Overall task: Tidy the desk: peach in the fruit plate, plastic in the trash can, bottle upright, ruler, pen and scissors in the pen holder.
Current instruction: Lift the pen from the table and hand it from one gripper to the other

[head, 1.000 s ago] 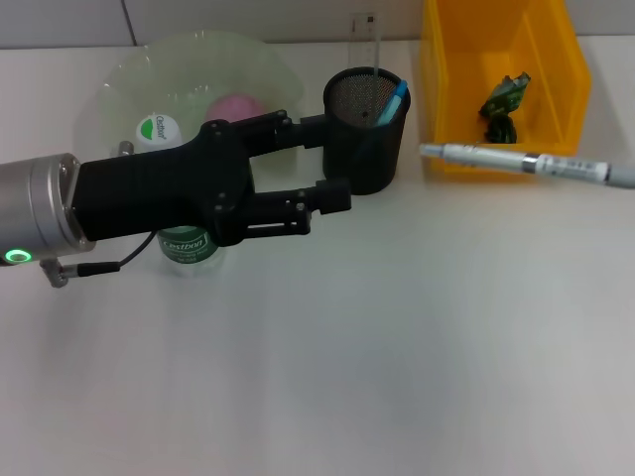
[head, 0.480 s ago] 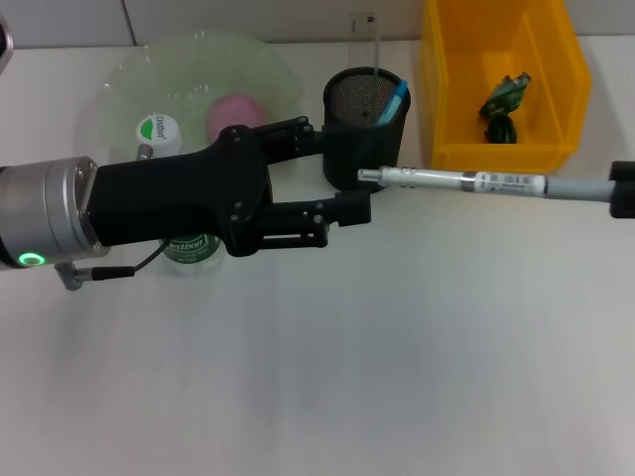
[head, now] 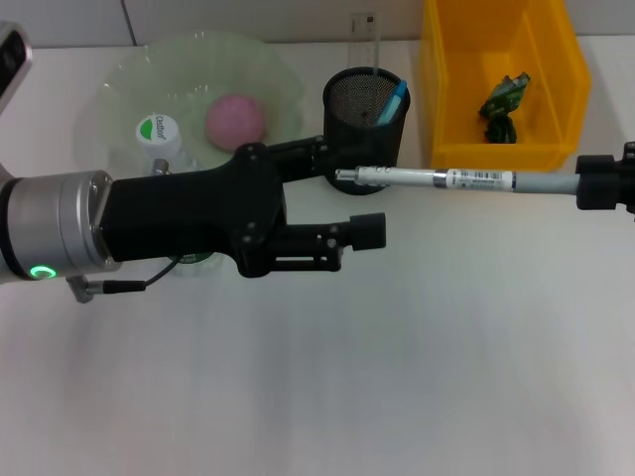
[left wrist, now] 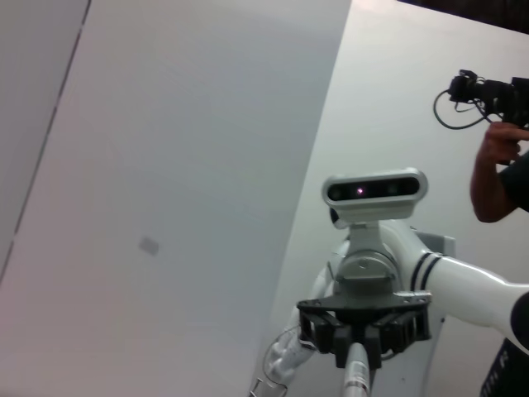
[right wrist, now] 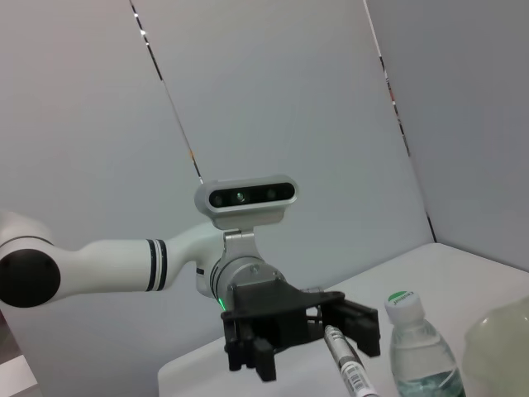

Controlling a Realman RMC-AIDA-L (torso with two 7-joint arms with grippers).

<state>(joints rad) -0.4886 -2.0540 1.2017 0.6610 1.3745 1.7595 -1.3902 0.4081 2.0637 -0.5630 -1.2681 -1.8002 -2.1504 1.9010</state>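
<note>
**Claw-to-claw pen handoff above the bench**

Left claw (head: 347,193) is open, jaws spread either side of the pen (head: 437,178) tip, near the pen holder (head: 365,114). Right claw (head: 607,183) grips the pen's far end, holding it level. Judgement: left should close squarely on the barrel before right lets go, then tilt the pen upright over the holder. Peach (head: 235,121) sits in fruit plate (head: 129,79), bottle (head: 159,134) upright, plastic (head: 504,102) in yellow trash can (head: 446,99).
</note>
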